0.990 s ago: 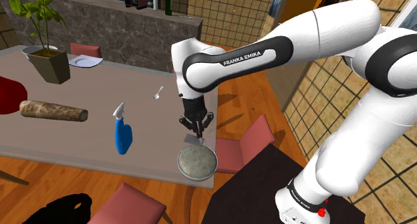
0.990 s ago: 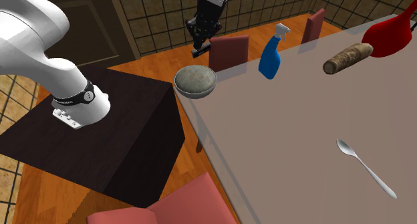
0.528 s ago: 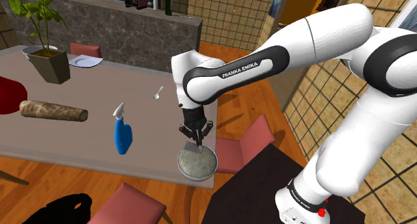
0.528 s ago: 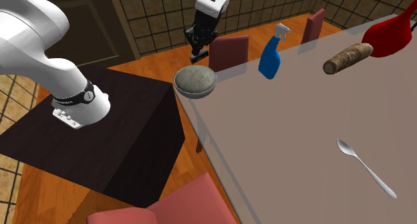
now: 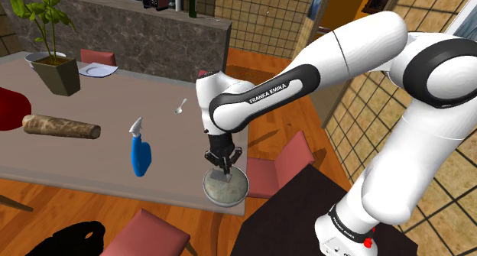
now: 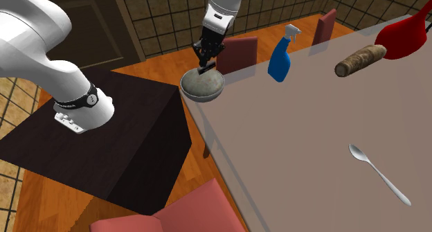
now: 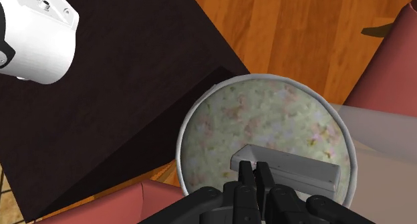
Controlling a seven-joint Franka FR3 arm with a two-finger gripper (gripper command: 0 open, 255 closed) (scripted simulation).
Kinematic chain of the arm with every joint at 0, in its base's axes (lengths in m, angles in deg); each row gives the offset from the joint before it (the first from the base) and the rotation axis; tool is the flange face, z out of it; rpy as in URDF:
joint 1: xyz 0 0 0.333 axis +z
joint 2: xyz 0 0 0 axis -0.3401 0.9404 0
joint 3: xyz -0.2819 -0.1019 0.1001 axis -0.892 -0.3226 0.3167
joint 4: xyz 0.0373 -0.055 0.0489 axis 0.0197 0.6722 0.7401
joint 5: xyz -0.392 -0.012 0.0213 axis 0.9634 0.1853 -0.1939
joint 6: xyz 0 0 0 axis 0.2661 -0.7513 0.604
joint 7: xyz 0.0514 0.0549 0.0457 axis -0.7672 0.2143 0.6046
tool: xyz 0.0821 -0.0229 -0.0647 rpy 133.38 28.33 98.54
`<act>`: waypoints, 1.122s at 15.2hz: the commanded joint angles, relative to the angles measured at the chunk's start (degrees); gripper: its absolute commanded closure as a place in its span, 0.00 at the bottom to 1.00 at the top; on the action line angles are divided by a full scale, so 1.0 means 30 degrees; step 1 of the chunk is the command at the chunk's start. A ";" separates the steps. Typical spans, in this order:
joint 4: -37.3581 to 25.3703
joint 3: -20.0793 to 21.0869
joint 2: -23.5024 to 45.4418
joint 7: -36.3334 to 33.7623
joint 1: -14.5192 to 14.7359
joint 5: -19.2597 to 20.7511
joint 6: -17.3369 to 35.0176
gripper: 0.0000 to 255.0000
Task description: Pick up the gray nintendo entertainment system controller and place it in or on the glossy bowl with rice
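The bowl [image 5: 226,187] of speckled rice stands at the table's corner nearest the stand, and its pale rim [image 7: 184,126] rings the rice in the wrist view. My gripper [image 5: 224,164] hangs straight down just over the rice, shut on the grey controller [image 7: 289,170]. The controller is a flat grey slab. It lies low over the rice, inside the rim, sticking out to one side of the fingertips [image 7: 246,176]. From the second exterior view the gripper [image 6: 205,64] holds the controller [image 6: 206,70] at the bowl's [image 6: 201,87] top.
A blue spray bottle [image 5: 140,153] stands on the table near the bowl, with a brown loaf [image 5: 61,127], a spoon [image 5: 181,105], a potted plant [image 5: 53,63] and a red object [image 5: 11,109] farther off. Red chairs [image 5: 284,164] flank the corner. The dark stand [image 7: 100,109] lies beside the bowl.
The gripper has come down with the controller, from above the bowl's far edge to just over the rice. Nothing else on the table has moved.
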 commanded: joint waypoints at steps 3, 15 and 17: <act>0.0180 -0.0033 0.0563 -0.0110 0.0046 0.0213 0.0715 1.00; 0.0177 -0.0034 0.0565 -0.0111 0.0046 0.0215 0.0714 0.00; -0.0825 -0.0043 0.0254 -0.0036 -0.0016 0.0132 -0.0582 0.00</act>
